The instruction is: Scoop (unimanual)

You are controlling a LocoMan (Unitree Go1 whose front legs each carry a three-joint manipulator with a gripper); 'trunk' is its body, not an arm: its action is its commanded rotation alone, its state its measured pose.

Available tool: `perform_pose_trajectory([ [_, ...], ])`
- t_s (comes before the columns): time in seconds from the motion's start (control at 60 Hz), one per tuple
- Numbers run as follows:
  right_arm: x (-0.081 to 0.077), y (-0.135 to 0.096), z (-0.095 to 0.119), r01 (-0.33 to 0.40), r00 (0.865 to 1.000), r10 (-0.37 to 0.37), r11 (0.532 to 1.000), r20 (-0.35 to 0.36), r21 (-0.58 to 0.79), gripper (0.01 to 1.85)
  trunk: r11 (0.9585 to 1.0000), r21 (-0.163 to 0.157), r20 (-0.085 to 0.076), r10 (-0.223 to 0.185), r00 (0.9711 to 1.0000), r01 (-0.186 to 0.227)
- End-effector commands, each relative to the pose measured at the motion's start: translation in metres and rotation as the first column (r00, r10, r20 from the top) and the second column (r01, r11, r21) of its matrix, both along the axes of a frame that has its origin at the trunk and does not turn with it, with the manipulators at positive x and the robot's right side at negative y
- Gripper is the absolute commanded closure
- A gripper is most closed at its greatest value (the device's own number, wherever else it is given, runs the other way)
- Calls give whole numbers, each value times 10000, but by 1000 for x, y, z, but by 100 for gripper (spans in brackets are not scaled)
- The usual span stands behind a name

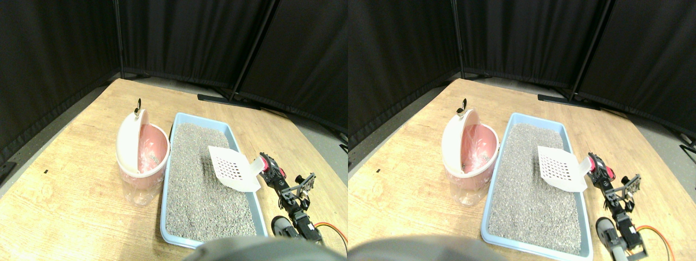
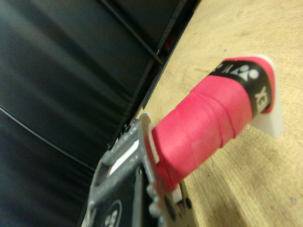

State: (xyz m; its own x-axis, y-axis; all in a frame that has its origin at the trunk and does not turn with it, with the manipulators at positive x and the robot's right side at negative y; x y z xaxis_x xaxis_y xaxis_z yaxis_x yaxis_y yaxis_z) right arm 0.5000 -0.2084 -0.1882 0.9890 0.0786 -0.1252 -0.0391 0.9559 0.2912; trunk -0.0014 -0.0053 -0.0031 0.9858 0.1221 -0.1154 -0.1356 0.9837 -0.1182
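Black curtains (image 1: 60, 43) ring wooden table (image 1: 65, 206); litter tray (image 1: 175, 122) beside pink bin (image 1: 142, 157); gripper (image 1: 266, 166) grasping scoop (image 1: 234, 168) handle.

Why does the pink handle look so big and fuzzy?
In the wrist view the pink wrapped handle sits right against the lens, so it looms large and soft, as does the dark pincer frame; in the stereo pair view the white slotted plastic scoop looks sharp, casting a soft shadow on the grey litter.
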Motion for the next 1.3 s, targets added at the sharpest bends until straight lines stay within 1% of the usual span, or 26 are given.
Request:
perform_pose_trajectory([
  [0.017,-9,2,-9,-100,9998,96,9997,-174,-229,180,9997,-241,-21,6,10000,-7],
  [0.267,-13,4,-14,83,9996,-85,9999,-277,-68,179,9997,-237,-80,5,10000,-7],
  [0.283,-13,3,-14,50,9984,-52,10000,-571,-27,168,9997,-239,-92,22,10000,-25],
  [0.3,-14,3,-12,309,9929,-326,9994,-1147,-164,143,9997,-255,-80,40,10000,-42],
  [0.317,-14,3,-12,309,9929,-326,9994,-1147,-164,143,9997,-255,-80,40,10000,-42],
  [0.333,-14,3,-11,243,9904,-275,9994,-1354,-252,124,9996,-262,-66,53,10000,-55],
  [0.35,-14,3,-11,243,9904,-275,9994,-1354,-252,124,9996,-262,-66,53,10000,-55],
  [0.367,-15,2,-10,267,9847,-337,9987,-1708,-435,96,9996,-264,-68,60,10000,-62],
  [0.383,-15,2,-10,267,9847,-337,9987,-1708,-435,96,9996,-264,-68,60,10000,-62],
  [0.4,-15,2,-9,250,9821,-349,9981,-1849,-559,80,9996,-264,-68,60,10000,-62],
  [0.417,-15,2,-9,250,9821,-349,9981,-1849,-559,80,9996,-264,-68,60,10000,-62],
  [0.433,-15,2,-8,207,9794,-332,9977,-1993,-644,61,9996,-273,-46,80,10000,-81],
  [0.45,-15,2,-7,217,9766,-347,9978,-2125,-632,50,9996,-273,-46,80,10000,-81],
  [0.467,-15,2,-7,217,9766,-347,9978,-2125,-632,50,9996,-273,-46,80,10000,-81],
  [0.483,-13,1,-6,291,9707,-449,9971,-2363,-698,38,9996,-278,-47,85,10000,-86],
  [0.517,-12,0,-5,243,9672,-402,9975,-2510,-661,30,9996,-285,-34,91,10000,-92],
  [0.667,-10,2,-2,237,9604,-458,9963,-2749,-830,22,9996,-285,-34,91,10000,-92],
  [0.9,-13,-1,2,282,9548,-524,9959,-2926,-863,21,9997,-243,-84,16,10000,-18],
  [0.967,-21,-4,7,198,9635,-407,9965,-2645,-814,28,9998,-203,-93,-59,9999,57],
  [1.033,-21,-4,7,198,9635,-407,9965,-2645,-814,28,9998,-190,-101,-79,9999,77],
  [1.05,-27,-6,12,165,9696,-363,9964,-2419,-835,33,9998,-146,-87,-146,9999,144],
  [1.083,-27,-6,12,165,9696,-363,9964,-2419,-835,33,9998,-146,-87,-146,9999,144],
  [1.15,-38,-8,21,121,9801,-312,9952,-1961,-975,48,9996,-80,-94,-278,9996,277],
  [1.233,-40,-8,23,95,9825,-268,9955,-1841,-942,52,9996,-80,-94,-278,9996,277],
  [1.267,-50,-11,30,51,9913,-139,9977,-1309,-673,71,9992,-42,-101,-408,9991,408],
  [1.3,-52,-11,32,-15,9935,-62,9977,-1141,-673,77,9990,-21,-95,-450,9989,450],
])
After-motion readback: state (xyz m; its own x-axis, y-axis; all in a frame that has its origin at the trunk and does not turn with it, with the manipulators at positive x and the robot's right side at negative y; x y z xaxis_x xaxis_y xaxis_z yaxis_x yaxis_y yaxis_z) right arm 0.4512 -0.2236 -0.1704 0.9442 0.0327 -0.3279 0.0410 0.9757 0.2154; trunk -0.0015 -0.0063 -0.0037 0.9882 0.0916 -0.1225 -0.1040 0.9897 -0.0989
